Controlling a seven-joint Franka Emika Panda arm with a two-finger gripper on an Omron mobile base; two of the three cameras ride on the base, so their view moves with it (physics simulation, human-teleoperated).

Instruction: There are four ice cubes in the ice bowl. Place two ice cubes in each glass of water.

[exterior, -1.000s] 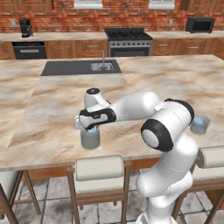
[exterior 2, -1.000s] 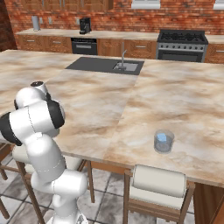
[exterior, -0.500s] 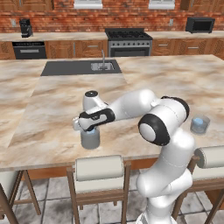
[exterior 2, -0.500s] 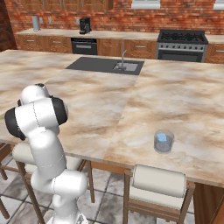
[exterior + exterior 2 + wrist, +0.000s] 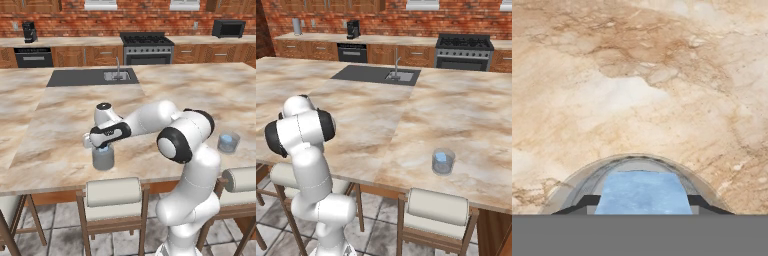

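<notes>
Over the left glass: gripper pinching an ice cube right above the rim.
Second glass, cube inside, stands well apart near the counter front edge.

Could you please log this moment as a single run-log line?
stage: dropping ice | end effector: over left glass, holding ice cube | right glass: ice cube inside, near counter edge

A light-blue ice cube sits between dark fingers over a grey-rimmed glass, on a surface marbled tan, cream and brown.
</notes>
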